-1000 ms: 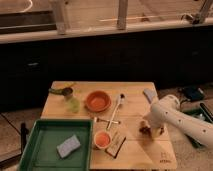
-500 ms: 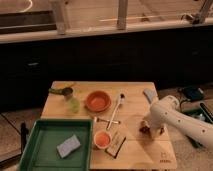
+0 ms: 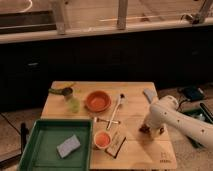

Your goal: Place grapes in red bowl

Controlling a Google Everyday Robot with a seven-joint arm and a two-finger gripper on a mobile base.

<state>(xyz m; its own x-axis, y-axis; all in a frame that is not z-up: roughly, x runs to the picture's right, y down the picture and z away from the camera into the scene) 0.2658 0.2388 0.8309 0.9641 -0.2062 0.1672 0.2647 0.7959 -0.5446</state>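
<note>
1. The gripper [image 3: 151, 127] was down low over the right side of the wooden table [image 3: 132, 150]. It sat at the end of the white arm [image 3: 172, 117], which reached in from the right.
2. The grapes [image 3: 143, 129] showed as a small dark lump on the tabletop right at the gripper's left edge. Touching or just beside, I honestly couldn't say.
3. I also couldn't tell whether the gripper was clamped on the bunch or loose (the arm's own bulk covered that spot).
4. The red bowl [image 3: 98, 100] sat near the middle of the table, toward the back. It was well apart from the grapes, and I saw no grapes in it.
5. Between the two lay a crossed pair of utensils [image 3: 116, 111], with a white cup [image 3: 102, 139] (orange inside, not the target) nearer the front. A green tray [image 3: 50, 131] holding a sponge [image 3: 68, 146] sat at the front left.
6. Progress-wise I'd call this early, pickup stage at best. My guess at what was left:
   - get a firm hold on the bunch
   - lift it
   - carry it left past the utensils
   - let go over the bowl
</note>
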